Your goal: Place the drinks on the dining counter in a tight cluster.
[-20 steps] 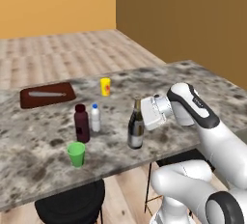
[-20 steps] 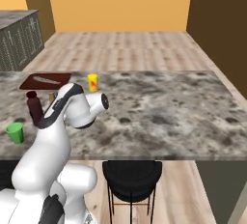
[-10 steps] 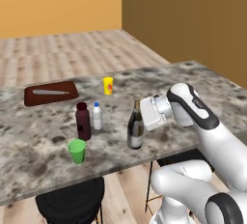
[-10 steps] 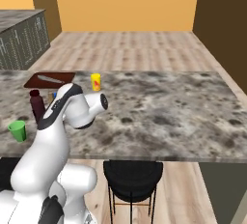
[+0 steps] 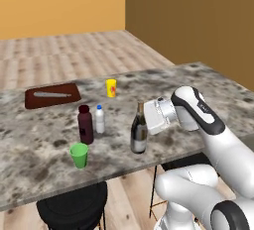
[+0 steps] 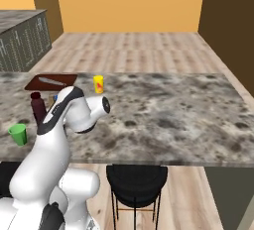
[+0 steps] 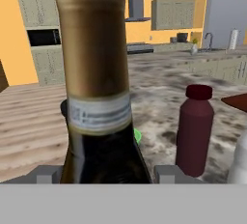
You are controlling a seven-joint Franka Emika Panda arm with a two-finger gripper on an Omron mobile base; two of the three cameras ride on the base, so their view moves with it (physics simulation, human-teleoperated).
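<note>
Gripper (image 7: pixel 107 175) fingers apart astride wine bottle (image 5: pixel 139 135) neck; likely heavy, top-heavy, slippery glass—grip lower, at shoulder.

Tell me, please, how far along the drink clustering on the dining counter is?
Done: the maroon bottle and water bottle stand close together on the dining counter. In hand: the end effector straddles the upright wine bottle, which stands a little apart from the pair; a firm grip cannot be confirmed. Left: closing that gap beside the green cup.

The wine bottle (image 7: pixel 99 88) hides most of the green cup (image 7: pixel 137 135); the frame edge crops the water bottle (image 7: pixel 240 162).
</note>
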